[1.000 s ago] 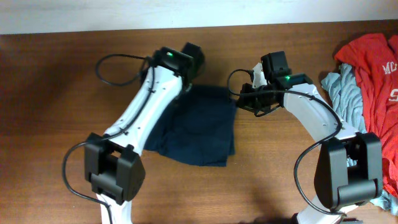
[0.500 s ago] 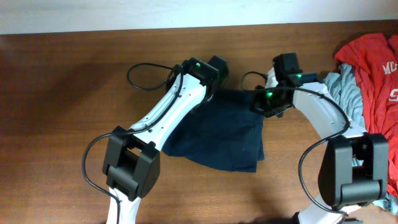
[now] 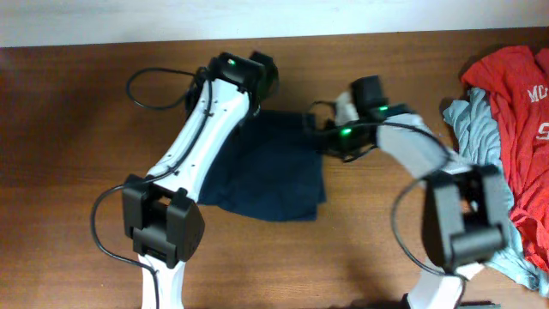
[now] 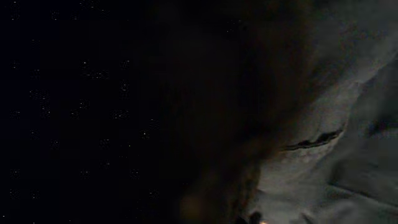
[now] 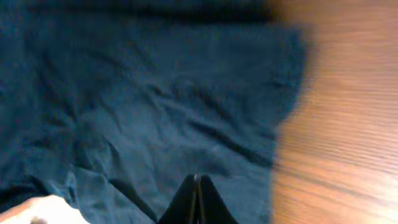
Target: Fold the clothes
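Observation:
A navy garment (image 3: 274,172) lies partly folded on the wooden table in the overhead view. My left gripper (image 3: 250,110) is at its far left corner, and the garment has followed it. The left wrist view is almost black, with only grey cloth (image 4: 336,124) close to the lens; the fingers do not show there. My right gripper (image 3: 319,137) is at the garment's far right corner. In the right wrist view its fingers (image 5: 198,179) are pressed together over the navy cloth (image 5: 155,112), near the cloth's right edge.
A red shirt (image 3: 515,94) and a light blue garment (image 3: 476,129) are heaped at the table's right edge, just beyond my right arm. Bare wood (image 3: 69,172) spreads to the left and front. The table's far edge runs along the top.
Both arms carried the navy garment's far edge to the right, then back to the left. The garment now lies about where it was a second ago.

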`<control>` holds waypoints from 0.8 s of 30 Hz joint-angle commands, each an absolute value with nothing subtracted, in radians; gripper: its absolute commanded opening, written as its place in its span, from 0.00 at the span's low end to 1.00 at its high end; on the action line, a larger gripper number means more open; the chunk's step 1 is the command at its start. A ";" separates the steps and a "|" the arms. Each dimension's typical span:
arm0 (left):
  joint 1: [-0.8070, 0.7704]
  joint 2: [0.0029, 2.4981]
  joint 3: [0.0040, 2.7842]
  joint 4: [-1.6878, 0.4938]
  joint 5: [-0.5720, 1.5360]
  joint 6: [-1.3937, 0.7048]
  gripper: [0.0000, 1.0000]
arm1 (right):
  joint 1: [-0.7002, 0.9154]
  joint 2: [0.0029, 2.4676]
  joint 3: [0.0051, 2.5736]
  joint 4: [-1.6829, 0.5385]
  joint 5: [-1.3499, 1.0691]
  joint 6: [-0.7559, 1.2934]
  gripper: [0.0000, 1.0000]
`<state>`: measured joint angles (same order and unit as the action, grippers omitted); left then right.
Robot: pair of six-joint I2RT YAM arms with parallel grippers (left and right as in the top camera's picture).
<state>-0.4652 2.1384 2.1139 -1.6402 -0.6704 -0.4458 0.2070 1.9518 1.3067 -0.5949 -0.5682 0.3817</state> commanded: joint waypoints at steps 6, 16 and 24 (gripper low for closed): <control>-0.483 2.143 2.245 -1.607 -0.448 -0.407 0.01 | 0.312 2.035 1.305 -0.466 -0.640 0.459 0.04; -0.490 2.143 2.245 -1.572 -0.442 -0.406 0.01 | 0.260 2.045 1.306 -0.510 -0.643 0.437 0.04; -0.332 2.138 2.245 -1.599 -0.384 -0.223 0.00 | 0.145 2.025 1.306 -0.539 -0.730 0.215 0.04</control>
